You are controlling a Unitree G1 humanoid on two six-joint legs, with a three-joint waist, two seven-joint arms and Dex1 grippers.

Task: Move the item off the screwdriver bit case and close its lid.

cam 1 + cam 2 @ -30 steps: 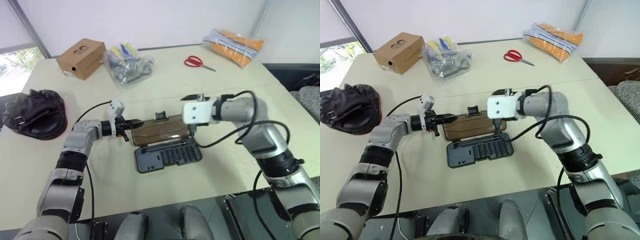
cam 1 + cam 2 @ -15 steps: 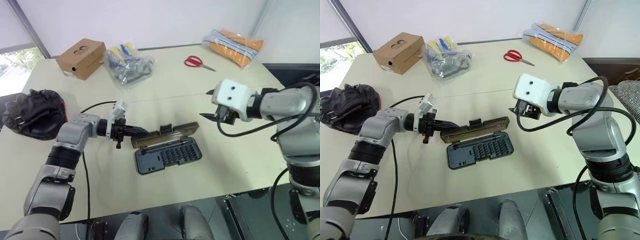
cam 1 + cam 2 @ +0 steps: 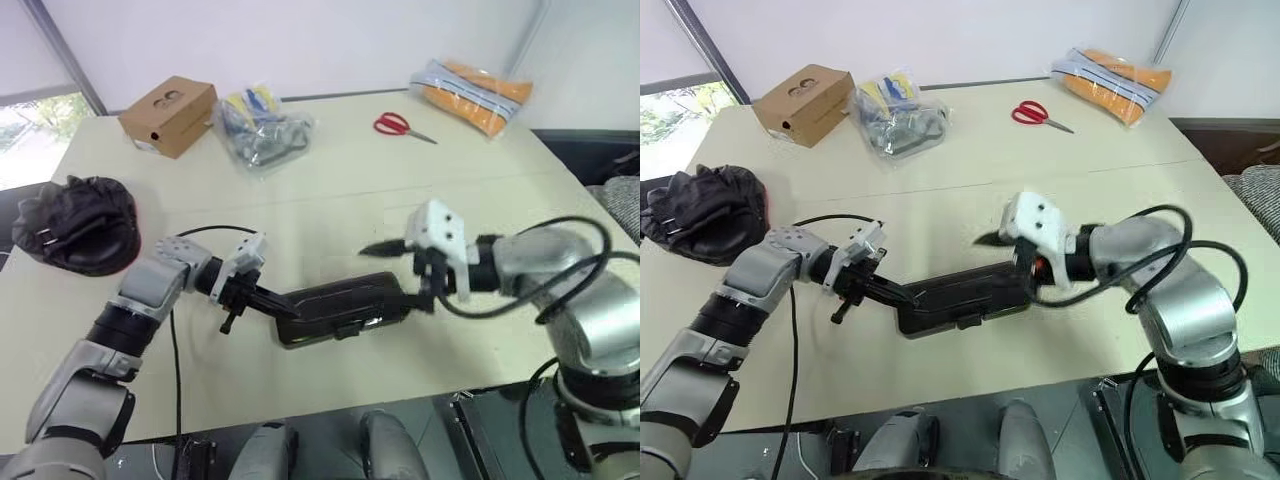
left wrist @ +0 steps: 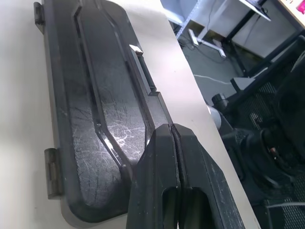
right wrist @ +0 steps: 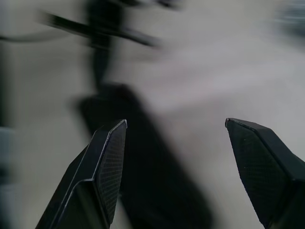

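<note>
**Bit case, lid lowered onto tray; mitt set aside**

Nearest the left tool [image 3: 902,296], whose fingers were pressed together and empty, lay the screwdriver bit case [image 3: 960,298], its lid [image 4: 95,109] down over the tray, the tips resting at the case's left end. The right tool [image 5: 174,157] stood partly open, holding nothing, just above the case's right end. Judged: seating the latch would call for a firm, even press near the front edge, the case steadied against sliding on the desk [image 3: 970,180]. Far beyond the left tool lay the item [image 3: 700,212], well apart.
</note>
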